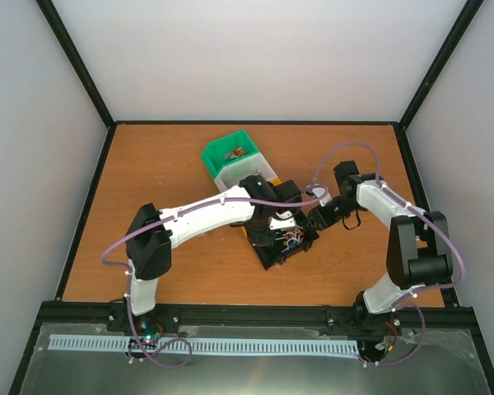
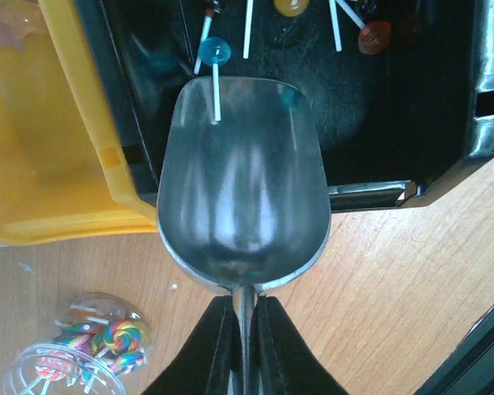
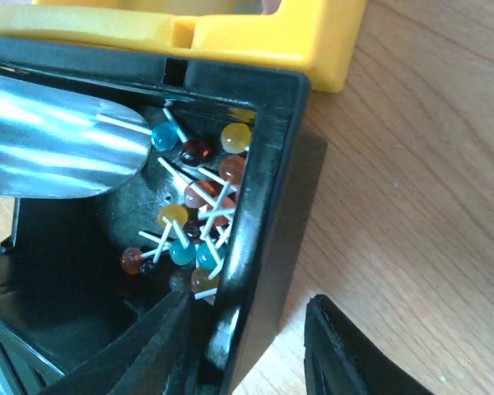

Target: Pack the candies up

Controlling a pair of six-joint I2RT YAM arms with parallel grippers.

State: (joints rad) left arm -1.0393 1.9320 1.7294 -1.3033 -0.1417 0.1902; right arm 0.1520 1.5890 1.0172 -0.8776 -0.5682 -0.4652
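Candies (image 3: 199, 197) crowd the black bin (image 3: 263, 206) corner; left end effector (image 2: 245, 306), clamped on the scoop (image 2: 243, 189), should dig low, right end effector (image 3: 247, 304) spread astride its wall.

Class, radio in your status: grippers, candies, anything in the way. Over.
Left gripper shut on scoop, lip inside black bin. Right gripper open, straddling bin wall. Candies heaped in bin corner. Right's inner jaw crowds the heap.

Wooden table (image 1: 160, 169), green bin (image 1: 227, 147), yellow bin (image 2: 53, 156), black bin (image 2: 412, 107), clear jar (image 2: 81, 352), perhaps white bin (image 1: 240, 175)
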